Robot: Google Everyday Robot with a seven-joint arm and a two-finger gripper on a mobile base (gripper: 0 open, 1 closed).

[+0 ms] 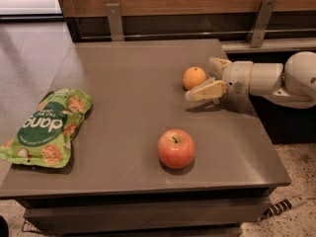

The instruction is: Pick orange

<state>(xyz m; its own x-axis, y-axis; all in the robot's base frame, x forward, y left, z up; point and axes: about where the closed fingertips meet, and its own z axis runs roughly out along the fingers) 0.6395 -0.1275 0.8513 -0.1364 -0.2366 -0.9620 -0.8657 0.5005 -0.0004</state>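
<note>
The orange (193,77) is small and round and sits on the grey table (133,107), right of centre towards the back. My gripper (201,79) comes in from the right on a white arm (276,80) at table height. It is open. One finger (206,90) lies just in front of the orange and the other finger (217,63) stands behind and to the right of it. The orange sits at the mouth of the jaws. I cannot tell whether a finger touches it.
A red-pink apple (176,148) with a stem stands near the front of the table. A green snack bag (47,127) lies at the left edge. A wooden wall with metal brackets (114,21) runs behind the table. A cable (284,206) lies on the floor at the right.
</note>
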